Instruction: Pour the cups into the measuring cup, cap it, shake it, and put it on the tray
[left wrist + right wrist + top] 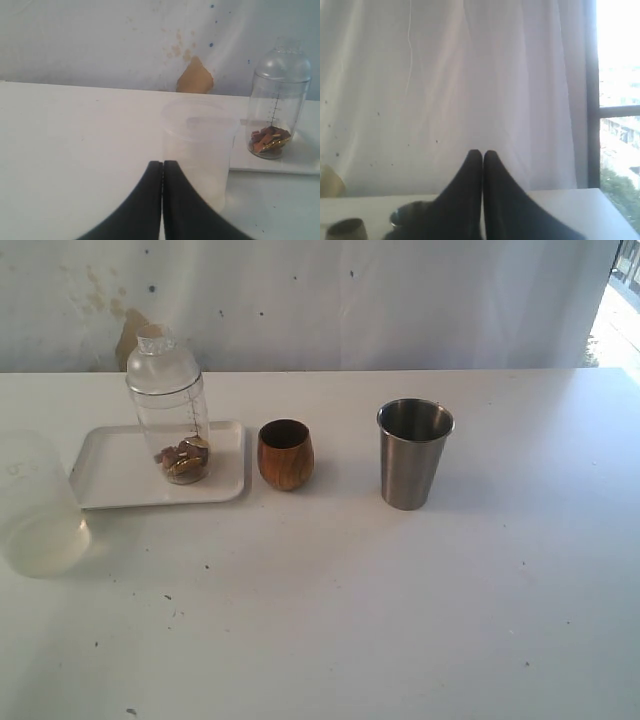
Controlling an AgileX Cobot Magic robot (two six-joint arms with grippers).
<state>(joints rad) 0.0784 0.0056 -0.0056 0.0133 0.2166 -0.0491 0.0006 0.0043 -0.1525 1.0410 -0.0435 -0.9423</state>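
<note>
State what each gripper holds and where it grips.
Nothing is held: the left gripper and the right gripper are both shut and empty, jaws pressed together.

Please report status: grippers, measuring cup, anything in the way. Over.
Left gripper shut, empty; right gripper same. Measuring cup capped, upright on tray, pieces inside. Frosted container close beside tray.

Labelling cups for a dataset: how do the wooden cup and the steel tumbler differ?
The wooden cup is brown, rounded and short; the steel tumbler is grey, straight-sided, tapered and taller. The wooden cup stands close beside the tray; the steel tumbler stands farther from it. Both are upright on the table, off the tray.
</note>
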